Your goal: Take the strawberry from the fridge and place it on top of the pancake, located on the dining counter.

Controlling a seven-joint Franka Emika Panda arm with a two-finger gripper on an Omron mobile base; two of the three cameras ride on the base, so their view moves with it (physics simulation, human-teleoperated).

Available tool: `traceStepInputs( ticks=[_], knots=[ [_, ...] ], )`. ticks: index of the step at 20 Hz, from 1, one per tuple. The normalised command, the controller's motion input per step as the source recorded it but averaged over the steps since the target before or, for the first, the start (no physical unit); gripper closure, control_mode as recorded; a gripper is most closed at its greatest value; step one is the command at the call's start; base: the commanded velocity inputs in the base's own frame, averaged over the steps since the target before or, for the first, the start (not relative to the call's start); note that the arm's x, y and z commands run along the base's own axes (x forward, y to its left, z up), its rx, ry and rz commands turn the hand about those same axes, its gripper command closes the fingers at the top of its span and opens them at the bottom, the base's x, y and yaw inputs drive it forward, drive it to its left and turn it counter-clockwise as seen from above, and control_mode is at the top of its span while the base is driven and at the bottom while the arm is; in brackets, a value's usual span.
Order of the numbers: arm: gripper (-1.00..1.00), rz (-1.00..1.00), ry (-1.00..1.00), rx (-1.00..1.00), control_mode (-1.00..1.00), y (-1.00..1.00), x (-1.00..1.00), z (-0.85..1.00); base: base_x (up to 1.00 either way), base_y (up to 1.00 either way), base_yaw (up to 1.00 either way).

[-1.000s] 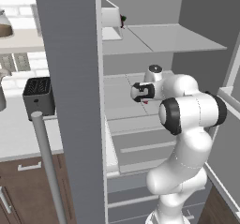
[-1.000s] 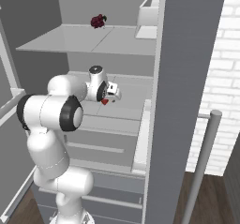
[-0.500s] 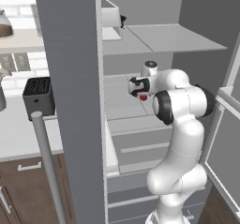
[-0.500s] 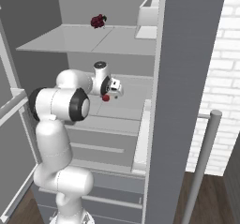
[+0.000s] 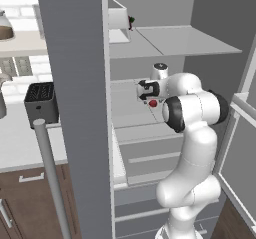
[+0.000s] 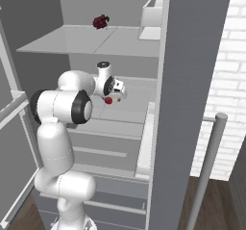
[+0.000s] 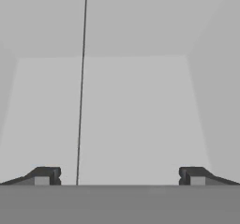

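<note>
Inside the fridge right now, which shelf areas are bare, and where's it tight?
Bare: the upper shelf between the maroon item and the white bin, and the middle shelf ahead of the open jaws. Tight: around the strawberry, right beside the gripper.

The tall matte grey fridge has pale grey shelves inside, and at centre frame a tiny bright red rounded strawberry shows against them. At the top of the right base view, a darker maroon lumpy fruit sits beside a plain white box. A black toaster stands on a white wall counter over brown wood cabinets at left, against a white brick wall.
</note>
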Motion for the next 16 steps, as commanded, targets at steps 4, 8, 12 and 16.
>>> traceStepInputs(
  ticks=[4,8,12,16],
  knots=[
    [-1.0,0.0,0.0,0.0,-1.0,0.0,-0.33,-0.19,0.0,0.0,0.0],
    [-1.0,0.0,0.0,0.0,-1.0,0.01,-0.29,-0.14,0.0,0.0,0.0],
    [-1.0,0.0,-0.01,0.0,-1.0,0.07,-0.24,-0.11,0.0,0.0,0.0],
    [-1.0,0.0,0.0,0.0,-1.0,0.06,-0.3,-0.07,0.0,0.0,0.0]
  ],
)
